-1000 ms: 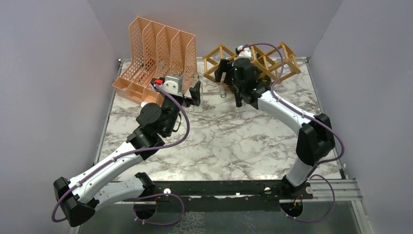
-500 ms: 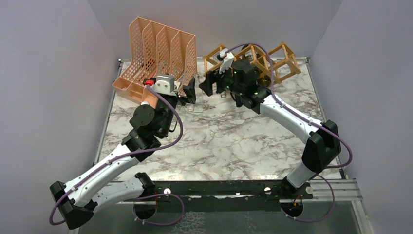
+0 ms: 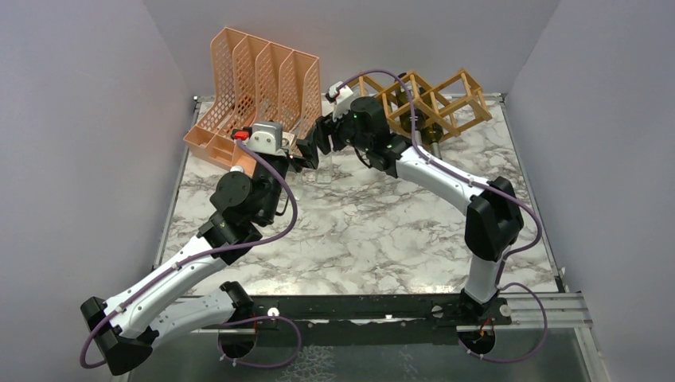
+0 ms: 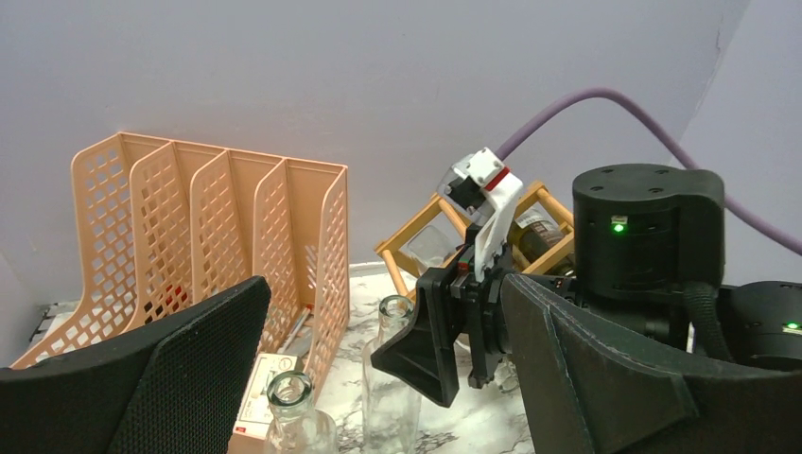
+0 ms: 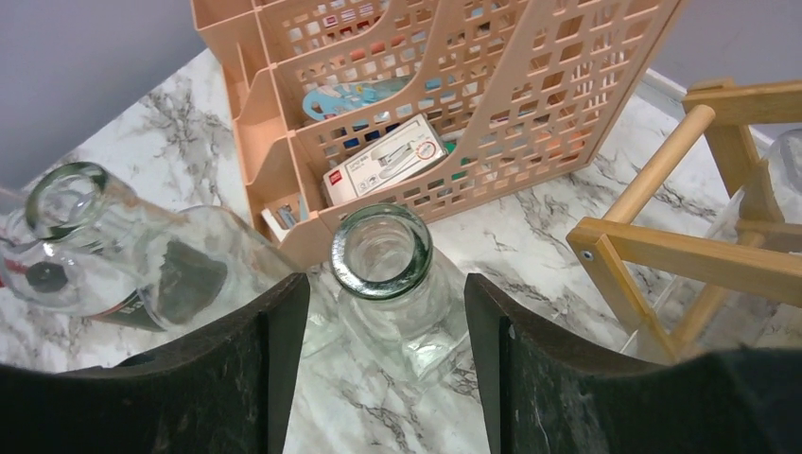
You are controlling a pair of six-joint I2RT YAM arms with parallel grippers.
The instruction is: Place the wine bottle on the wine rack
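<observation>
Two clear glass wine bottles stand upright on the marble table in front of the organizer. My right gripper (image 3: 316, 143) (image 5: 383, 378) is open, its fingers (image 5: 241, 378) on either side of one bottle's neck (image 5: 381, 251) and not touching it. That bottle also shows in the left wrist view (image 4: 392, 378) and the top view (image 3: 325, 169). My left gripper (image 3: 305, 156) (image 4: 378, 407) is wide open, with nothing between its fingers. The tan wooden wine rack (image 3: 434, 99) (image 4: 416, 241) (image 5: 681, 246) stands at the back right, holding a dark bottle (image 4: 534, 232).
A peach-orange mesh file organizer (image 3: 259, 87) (image 5: 454, 104) (image 4: 208, 227) stands at the back left with a small white box (image 5: 383, 161) and other small items in it. Grey walls close the table on three sides. The two grippers are close together by the bottles.
My right gripper has swung left from the rack to over the bottle by the organizer, its fingers now around the neck. The left gripper shifted slightly back and left.
</observation>
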